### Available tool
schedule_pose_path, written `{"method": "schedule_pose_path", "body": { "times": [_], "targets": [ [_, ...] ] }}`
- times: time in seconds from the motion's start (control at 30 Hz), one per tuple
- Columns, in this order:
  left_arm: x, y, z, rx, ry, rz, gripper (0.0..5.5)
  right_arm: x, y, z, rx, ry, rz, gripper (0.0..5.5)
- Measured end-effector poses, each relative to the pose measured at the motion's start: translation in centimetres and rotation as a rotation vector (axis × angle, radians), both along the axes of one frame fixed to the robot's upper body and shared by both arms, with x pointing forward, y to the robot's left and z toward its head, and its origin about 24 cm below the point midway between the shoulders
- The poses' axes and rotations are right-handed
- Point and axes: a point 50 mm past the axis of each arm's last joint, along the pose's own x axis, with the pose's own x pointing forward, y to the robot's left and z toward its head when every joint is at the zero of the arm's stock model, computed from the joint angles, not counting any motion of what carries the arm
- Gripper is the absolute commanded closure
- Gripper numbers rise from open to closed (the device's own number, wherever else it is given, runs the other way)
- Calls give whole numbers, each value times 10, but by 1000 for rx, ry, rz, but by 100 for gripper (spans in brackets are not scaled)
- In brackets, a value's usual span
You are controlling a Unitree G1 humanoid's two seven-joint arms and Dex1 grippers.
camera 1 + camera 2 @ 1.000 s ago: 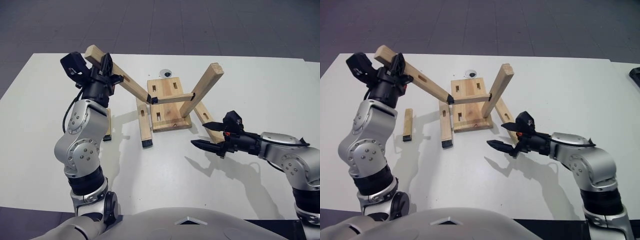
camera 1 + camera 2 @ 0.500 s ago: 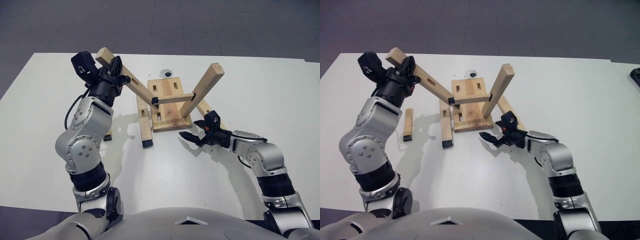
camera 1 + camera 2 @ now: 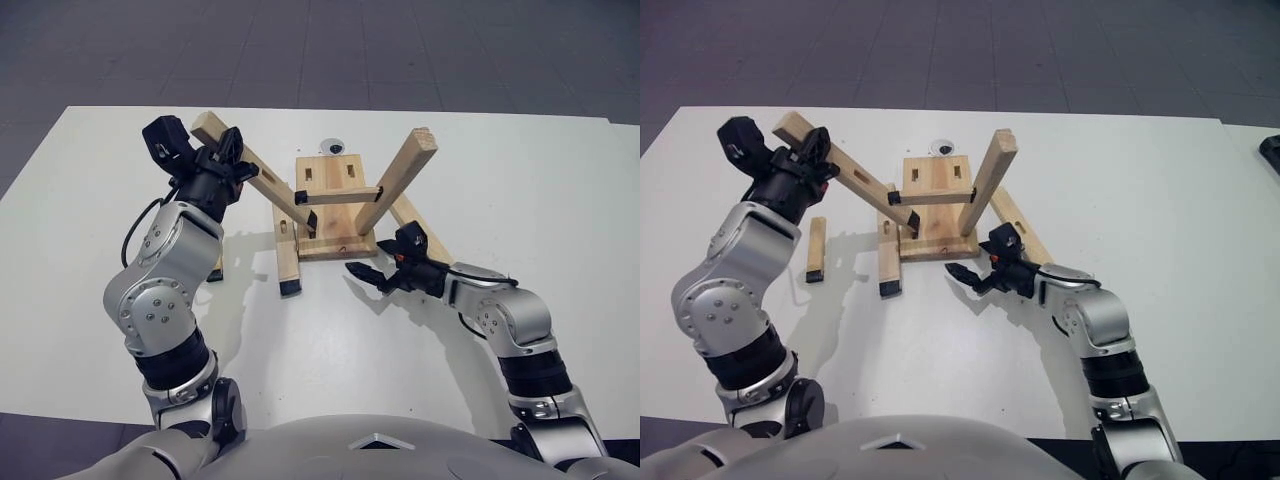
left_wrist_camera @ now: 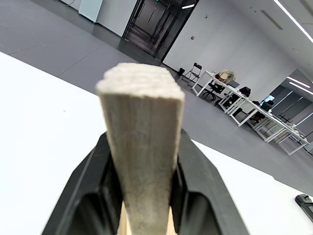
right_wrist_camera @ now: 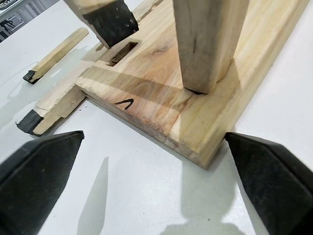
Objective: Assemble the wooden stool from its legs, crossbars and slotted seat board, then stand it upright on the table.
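Just beside seat board (image 3: 330, 230), loose leg (image 3: 288, 258) flat, short crossbar (image 3: 816, 248) apart.

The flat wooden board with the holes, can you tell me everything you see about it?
The seat board is a pale, grainy wooden rectangle lying flat on the white table. It has several small rectangular slots and a black pen mark near its front edge. One leg stands leaning in a slot by the right front corner. The right claw is open just in front of it.

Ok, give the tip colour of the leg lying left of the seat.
Black tip; left eye view.
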Motion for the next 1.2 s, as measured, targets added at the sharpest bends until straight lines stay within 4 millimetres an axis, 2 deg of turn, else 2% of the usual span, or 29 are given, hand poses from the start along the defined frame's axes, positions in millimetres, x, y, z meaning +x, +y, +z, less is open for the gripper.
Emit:
{"method": "schedule_pose_path", "body": {
  "times": [0.17, 0.33, 0.77, 1.2],
  "targets": [
    [-1, 0, -7, -42, 31, 1, 448, 0, 0, 0, -1, 1, -1, 10],
    [-2, -5, -8, -4, 18, -6, 448, 1, 1, 0, -5, 3, -7, 10],
    [-4, 1, -9, -7, 19, 12, 448, 1, -4, -1, -9, 3, -48, 10],
    [-2, 1, -5, 61, 32, 6, 448, -1, 5, -3, 21, 3, -89, 10]
  ]
}}
